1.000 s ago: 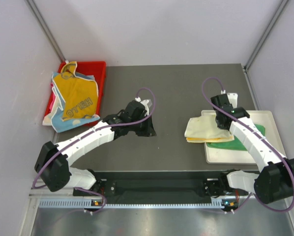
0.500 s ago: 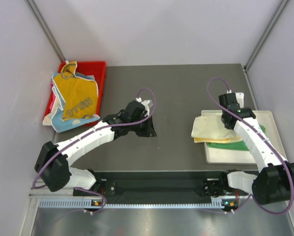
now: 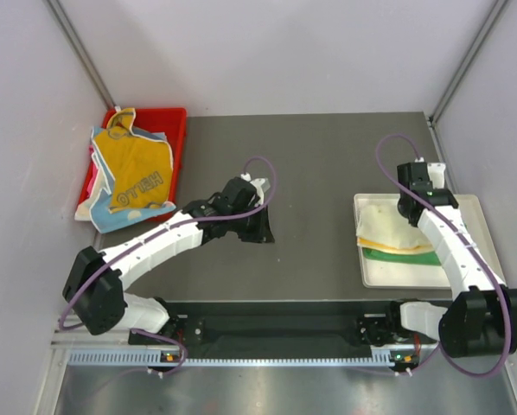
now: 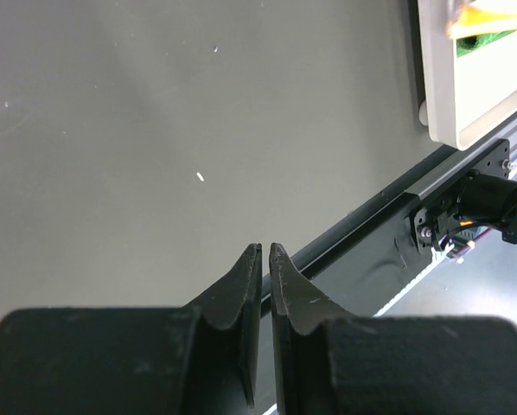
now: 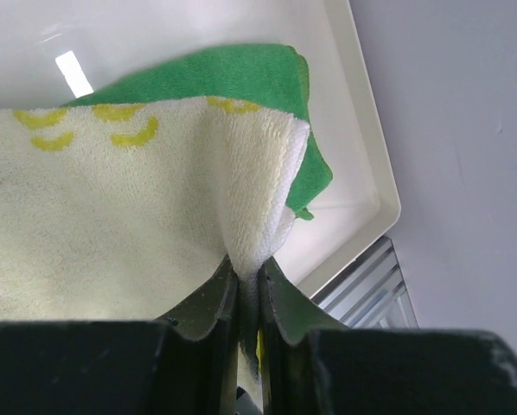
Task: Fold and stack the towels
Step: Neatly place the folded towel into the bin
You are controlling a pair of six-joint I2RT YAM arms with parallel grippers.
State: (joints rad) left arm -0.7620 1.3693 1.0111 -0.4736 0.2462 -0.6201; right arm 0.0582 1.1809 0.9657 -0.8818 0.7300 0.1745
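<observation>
**Right arm is pinching the yellow towel over the tray**

So the right gripper is clamping down on a fold of the yellow patterned towel. Its fingers are squeezing the cloth tight, with the fabric bunching up between the tips. That towel is lying across the green towel, which is poking out past its edge. Both are sitting in the white tray at the right edge of the bench, toward the near corner. From above, the yellow one is covering most of the tray's left half, and a strip of green is showing along its near side.

The left gripper is hanging over bare bench around the middle, closer to the near edge. Its fingers are sitting almost pressed together with just a thin slit between them, and they're gripping nothing.

Over at the far left corner, the red bin is holding the rest. The orange-yellow HELLO towel is draping over the bin's near rim. A light blue towel is peeking out underneath it.
</observation>
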